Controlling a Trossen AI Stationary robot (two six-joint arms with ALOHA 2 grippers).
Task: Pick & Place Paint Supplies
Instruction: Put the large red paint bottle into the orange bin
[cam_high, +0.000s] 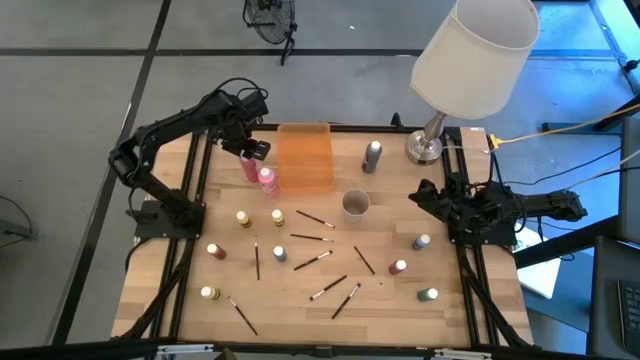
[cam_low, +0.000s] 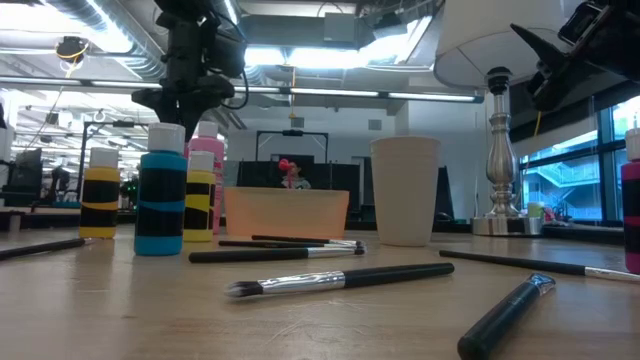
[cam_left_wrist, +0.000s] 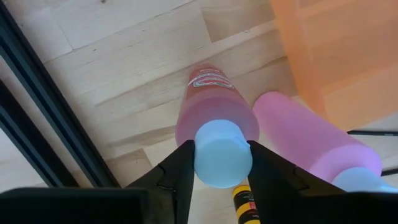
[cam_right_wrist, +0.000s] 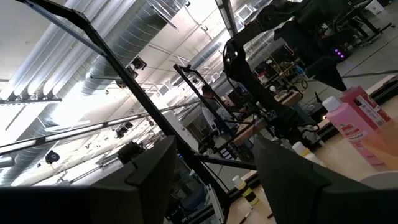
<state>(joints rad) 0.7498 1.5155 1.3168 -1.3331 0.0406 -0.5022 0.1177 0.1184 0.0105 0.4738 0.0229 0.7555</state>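
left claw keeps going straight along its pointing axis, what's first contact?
The pale cap of the pink paint bottle, already sitting between the left claw fingers. A second pink bottle stands just beside that line; past the bottle comes the wooden table.

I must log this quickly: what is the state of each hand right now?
Left hand: fingers on both sides of the white cap of a pink paint bottle; a firm grip cannot be told.
Right hand: open, holding nothing, at the table's right edge.
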